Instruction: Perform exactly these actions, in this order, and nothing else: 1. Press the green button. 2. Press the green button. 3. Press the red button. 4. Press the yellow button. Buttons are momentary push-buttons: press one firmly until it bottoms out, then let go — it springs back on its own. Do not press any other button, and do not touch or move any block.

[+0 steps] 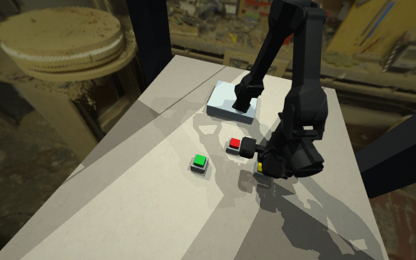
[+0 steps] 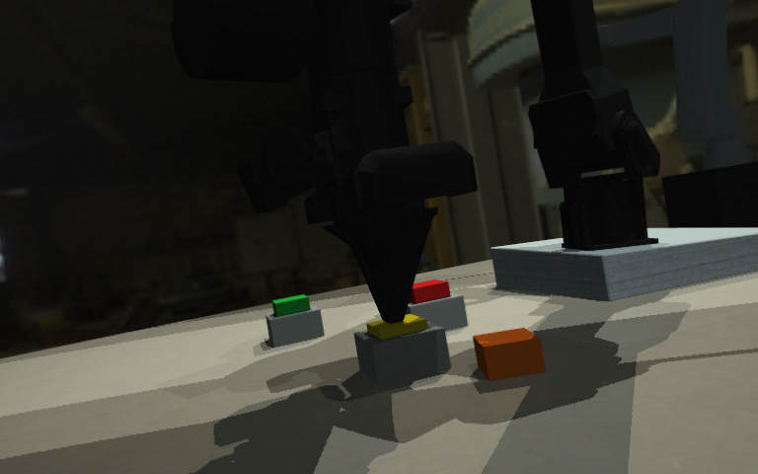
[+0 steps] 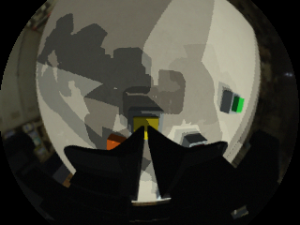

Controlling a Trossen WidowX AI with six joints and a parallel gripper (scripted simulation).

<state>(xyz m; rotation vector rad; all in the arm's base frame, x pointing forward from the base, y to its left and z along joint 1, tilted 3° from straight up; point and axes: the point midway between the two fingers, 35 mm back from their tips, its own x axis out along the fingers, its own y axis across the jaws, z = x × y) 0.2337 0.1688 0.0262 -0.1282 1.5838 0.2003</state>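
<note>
Apparently rigid and spring-loaded, the yellow button (image 2: 397, 326) sat on its grey housing on the desk (image 2: 167, 362) beside an orange block (image 2: 508, 352); the pincer (image 2: 393, 316), fingers together and empty, touched its cap's centre, the sensible spot for pushing.

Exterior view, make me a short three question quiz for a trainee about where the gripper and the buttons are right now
1. True or false: the gripper tip is down on the yellow button.
2. Which thing lies beside the yellow button's grey housing, on the side toward the arm's pale base plate? A. the green button B. the orange block C. the red button
3. Fill in: the gripper's fingers are ____ and hold nothing.

Key
1. True. The closed tip meets the yellow cap, which sits low in its housing.
2. B. The orange block lies there, apart from the housing and the gripper.
3. shut.
</note>
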